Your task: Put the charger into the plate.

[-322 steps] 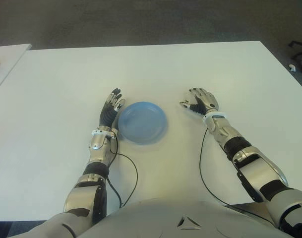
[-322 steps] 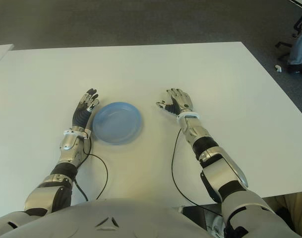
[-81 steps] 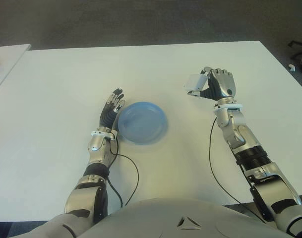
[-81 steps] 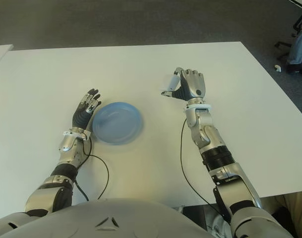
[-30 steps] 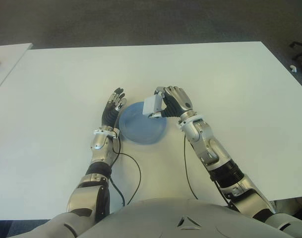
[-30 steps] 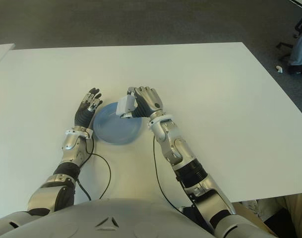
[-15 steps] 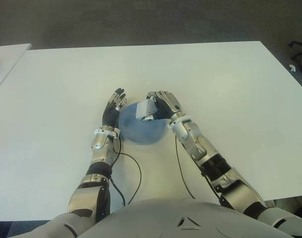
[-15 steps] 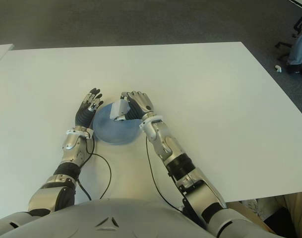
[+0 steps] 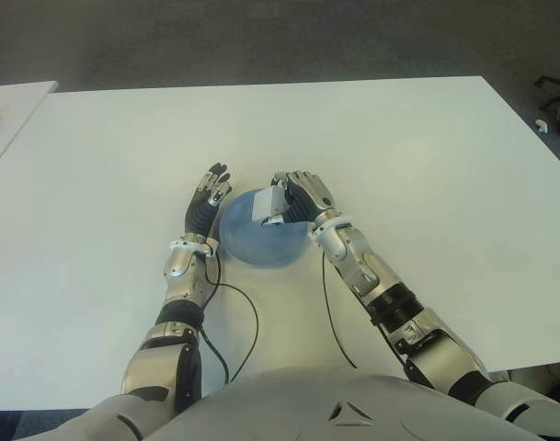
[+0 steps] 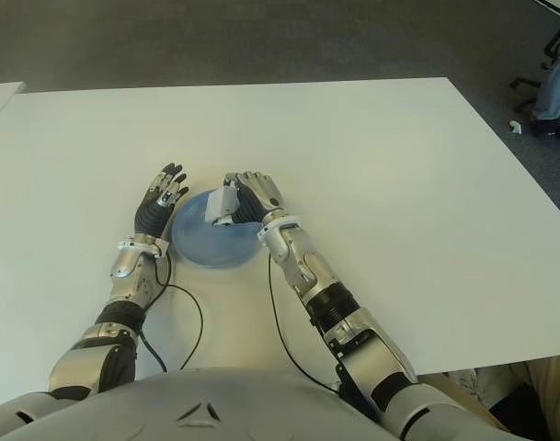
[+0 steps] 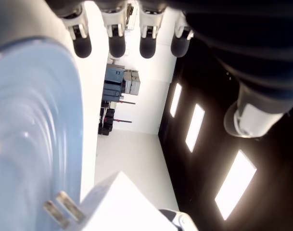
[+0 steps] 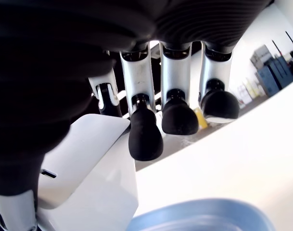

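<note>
Eye views: the right hand (image 9: 296, 195) hovered over the far part of the blue plate (image 9: 252, 246), its fingers closed round a white charger (image 9: 268, 203) held above the dish rather than lying in it; the left hand (image 9: 206, 204) showed just beside the plate's left rim, fingers straight and relaxed, holding nothing; the white worktop (image 9: 427, 165) carried the plate. Left wrist view: the plate's blue rim (image 11: 35, 120) sat close by, with the charger (image 11: 120, 202) and its two metal prongs (image 11: 57, 209) in sight beyond it, prongs turned toward the plate. Right wrist view: the charger (image 12: 86, 168) was pinched between thumb and fingers (image 12: 145, 137), the plate edge (image 12: 204, 216) directly beneath. Judgement: the step in hand was the release; it would go best with the hand lowered until the charger nearly met the plate's middle, the fingers then eased apart slowly, so the block settled flat instead of tipping over the rim.
</note>
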### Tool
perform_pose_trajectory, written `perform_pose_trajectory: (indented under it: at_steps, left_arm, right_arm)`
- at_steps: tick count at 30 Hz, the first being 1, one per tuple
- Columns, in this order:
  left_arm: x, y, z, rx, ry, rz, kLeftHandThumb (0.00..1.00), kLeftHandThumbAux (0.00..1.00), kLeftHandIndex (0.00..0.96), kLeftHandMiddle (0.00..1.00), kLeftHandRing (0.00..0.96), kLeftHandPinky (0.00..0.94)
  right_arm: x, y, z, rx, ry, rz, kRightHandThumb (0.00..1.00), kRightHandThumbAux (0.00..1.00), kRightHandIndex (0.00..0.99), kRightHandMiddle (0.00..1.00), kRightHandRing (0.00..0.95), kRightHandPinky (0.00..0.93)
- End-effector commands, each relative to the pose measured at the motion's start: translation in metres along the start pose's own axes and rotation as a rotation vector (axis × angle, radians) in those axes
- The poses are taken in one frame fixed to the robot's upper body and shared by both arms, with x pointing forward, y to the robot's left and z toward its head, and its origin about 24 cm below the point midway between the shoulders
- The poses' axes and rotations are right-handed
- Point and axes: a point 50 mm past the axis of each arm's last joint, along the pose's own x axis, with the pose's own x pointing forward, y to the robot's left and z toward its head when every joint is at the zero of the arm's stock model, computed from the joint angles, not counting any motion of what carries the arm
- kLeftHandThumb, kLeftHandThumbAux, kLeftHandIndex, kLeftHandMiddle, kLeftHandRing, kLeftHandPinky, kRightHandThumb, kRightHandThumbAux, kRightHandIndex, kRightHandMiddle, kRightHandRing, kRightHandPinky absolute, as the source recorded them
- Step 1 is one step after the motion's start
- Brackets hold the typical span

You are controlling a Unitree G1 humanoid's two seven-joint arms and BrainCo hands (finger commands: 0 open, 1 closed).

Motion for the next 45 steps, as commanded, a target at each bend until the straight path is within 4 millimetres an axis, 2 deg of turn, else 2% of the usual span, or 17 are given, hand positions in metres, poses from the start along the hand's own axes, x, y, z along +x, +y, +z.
perform_pose_trajectory:
  at_steps: [1,2,3,4,5,8,14,20,36,45]
  left_arm:
    - [-0.017,-0.002,-0.023,-0.033,0.121,0.028,0.015,0.503,0.000,0.026,0.008,0.002]
    - [-0.017,-0.002,-0.023,-0.032,0.122,0.029,0.014,0.501,0.000,0.023,0.005,0.003]
    - [-0.017,-0.002,-0.023,-0.032,0.123,0.029,0.014,0.500,0.000,0.022,0.004,0.003]
    - [-0.017,-0.002,-0.023,-0.031,0.124,0.030,0.013,0.496,0.000,0.018,0.002,0.002]
    - [-0.017,-0.002,-0.023,-0.031,0.124,0.030,0.013,0.494,0.000,0.015,0.001,0.001]
    - [-0.017,-0.002,-0.023,-0.032,0.125,0.029,0.014,0.490,0.000,0.007,0.000,0.000]
    - [-0.017,-0.003,-0.023,-0.040,0.123,0.023,0.026,0.494,0.000,0.005,0.000,0.000]
    - [-0.016,-0.004,-0.022,-0.048,0.120,0.019,0.036,0.507,0.000,0.011,0.000,0.000]
    - [-0.015,-0.003,-0.021,-0.020,0.122,0.030,0.039,0.520,0.000,0.017,0.000,0.000]
    - [-0.014,-0.002,-0.022,-0.007,0.132,0.043,0.040,0.516,0.000,0.014,0.000,0.000]
  right_arm:
    - [0.003,0.002,-0.003,-0.052,-0.040,-0.002,0.607,0.552,0.305,0.430,0.454,0.453]
    - [0.003,0.003,-0.004,-0.060,-0.044,0.004,0.544,0.478,0.208,0.280,0.292,0.313]
    - [0.003,0.003,-0.004,-0.066,-0.051,0.019,0.522,0.452,0.173,0.227,0.234,0.262]
    - [0.003,0.004,-0.005,-0.069,-0.056,0.029,0.482,0.393,0.111,0.145,0.150,0.168]
    - [0.002,0.004,-0.006,-0.066,-0.065,0.047,0.456,0.355,0.070,0.092,0.096,0.107]
    - [0.001,0.002,-0.008,-0.057,-0.082,0.077,0.412,0.273,0.023,0.030,0.031,0.035]
    - [-0.002,-0.003,-0.010,-0.049,-0.115,0.103,0.374,0.193,0.002,0.003,0.003,0.003]
    - [-0.002,-0.005,-0.010,-0.066,-0.126,0.111,0.364,0.161,0.000,0.000,0.000,0.000]
    - [-0.004,-0.017,-0.019,-0.082,-0.103,0.088,0.382,0.145,0.000,0.000,0.000,0.000]
    - [-0.006,-0.030,-0.026,-0.080,-0.074,-0.048,0.401,0.142,0.000,0.000,0.000,0.000]
